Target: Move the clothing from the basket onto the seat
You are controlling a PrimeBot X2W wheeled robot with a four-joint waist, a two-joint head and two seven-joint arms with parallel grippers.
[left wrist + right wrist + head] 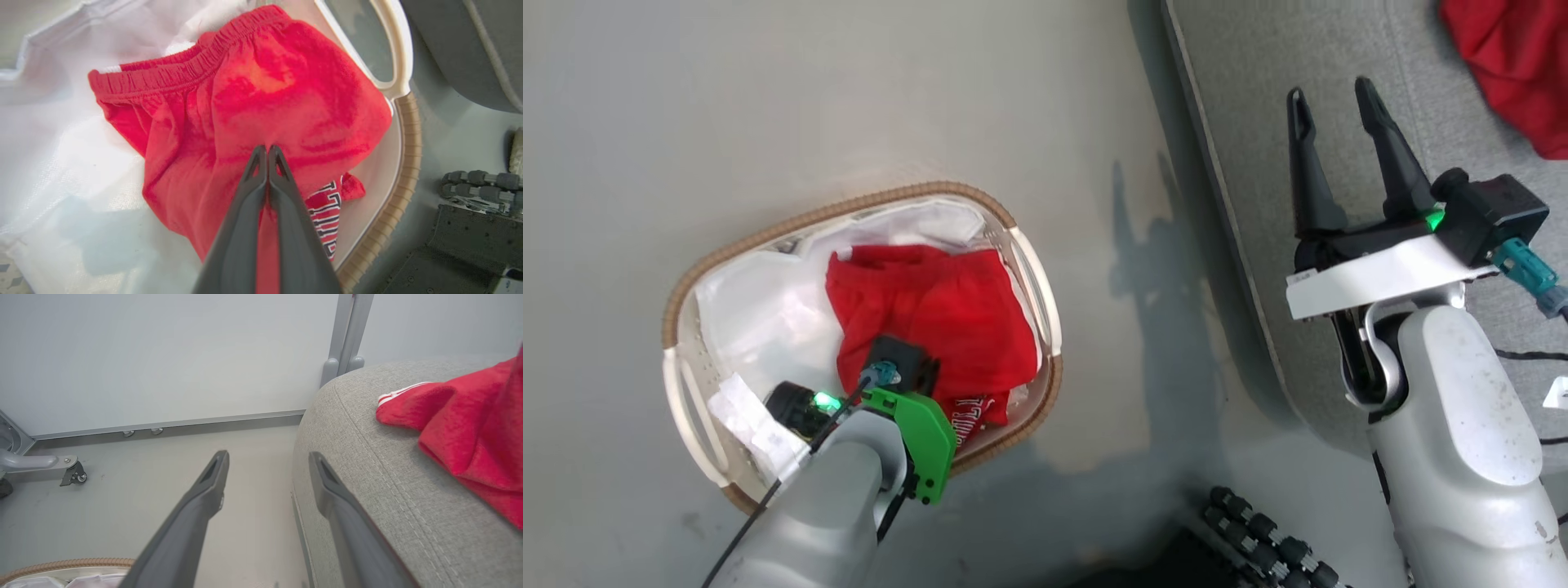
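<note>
A red garment (939, 318) with white lettering lies crumpled in the right half of the basket (849, 208). In the left wrist view my left gripper (267, 149) is shut, its tips pinched into a fold of this garment (265, 94) near the basket rim (408, 155). From the head, my left wrist (898, 371) covers the grip. My right gripper (1330, 92) hangs open and empty over the left edge of the grey seat (1258, 82). A second red garment (1519, 65) with white stripe trim (398, 394) rests on the seat (367, 477), right of my right gripper (268, 456).
The white liner (760, 310) fills the basket's left half. Bare floor (1135, 245) separates basket and seat. My base's roller wheels (1258, 539) sit at the bottom. A wall stands beyond the seat, and a caster leg (73, 475) across the floor from it.
</note>
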